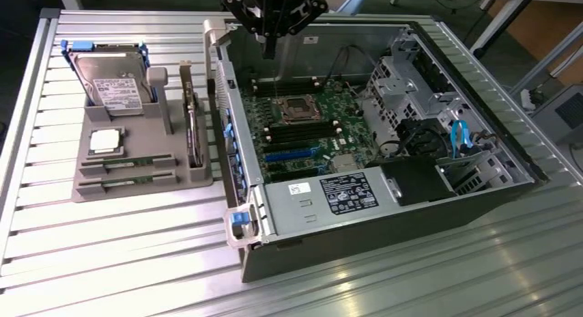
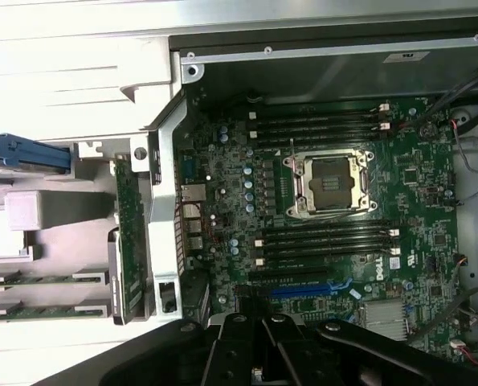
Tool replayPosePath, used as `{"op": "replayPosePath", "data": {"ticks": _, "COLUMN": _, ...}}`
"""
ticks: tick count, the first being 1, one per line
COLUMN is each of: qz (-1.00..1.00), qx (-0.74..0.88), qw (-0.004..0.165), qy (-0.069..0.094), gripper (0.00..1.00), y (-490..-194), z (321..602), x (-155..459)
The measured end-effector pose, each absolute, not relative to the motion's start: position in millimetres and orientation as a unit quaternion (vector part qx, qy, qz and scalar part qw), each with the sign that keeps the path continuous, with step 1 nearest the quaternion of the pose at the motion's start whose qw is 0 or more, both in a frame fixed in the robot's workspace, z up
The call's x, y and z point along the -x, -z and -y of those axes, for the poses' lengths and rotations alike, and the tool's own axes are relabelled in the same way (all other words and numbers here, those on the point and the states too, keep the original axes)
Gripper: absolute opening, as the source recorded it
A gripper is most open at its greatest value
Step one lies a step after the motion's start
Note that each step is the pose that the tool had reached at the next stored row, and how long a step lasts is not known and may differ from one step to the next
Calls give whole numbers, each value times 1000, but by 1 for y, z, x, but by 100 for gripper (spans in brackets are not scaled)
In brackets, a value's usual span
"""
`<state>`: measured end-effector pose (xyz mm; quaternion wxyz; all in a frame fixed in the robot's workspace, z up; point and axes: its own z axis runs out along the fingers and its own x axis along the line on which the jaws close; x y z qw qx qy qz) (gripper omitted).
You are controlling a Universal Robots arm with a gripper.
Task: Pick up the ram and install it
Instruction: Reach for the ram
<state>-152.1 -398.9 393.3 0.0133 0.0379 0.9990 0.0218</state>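
**Ram sticks sit in holder as closed end effector hangs over open computer**

Two green ram sticks lie side by side in slots at the near end of a grey holder: the far ram stick (image 1: 128,164) and, just beside it, the near ram stick (image 1: 128,182), each with a pale label strip along its length. Neither is touched by anything but the holder (image 1: 136,194).

The holder sits on the slatted metal table (image 1: 136,262), on the exterior view's left. It also carries a silver processor chip (image 1: 106,141) just beyond the sticks, a hard drive (image 1: 114,85) leaning at its far end, and a green expansion card (image 1: 191,126) standing on edge along the side nearest the computer.

Just beside the holder, on the exterior view's right, is the computer case (image 1: 510,187), its side open. It shows the green motherboard (image 1: 310,132), a bare processor socket (image 1: 296,111), black memory slots (image 2: 327,241) on either side of the socket, and a grey power supply (image 1: 342,194) at the near end.

The black end effector (image 1: 269,52) hangs above the far end of the case, well apart from the sticks, its fingers drawn together.
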Motion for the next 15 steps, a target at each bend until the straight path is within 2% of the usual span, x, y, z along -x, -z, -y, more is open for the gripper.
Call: {"op": "replayPosePath", "data": {"ticks": 15, "qz": -999, "qx": -38, "qw": 13, "qy": -22, "gripper": 10, "y": -393, "z": 399, "x": 159}}
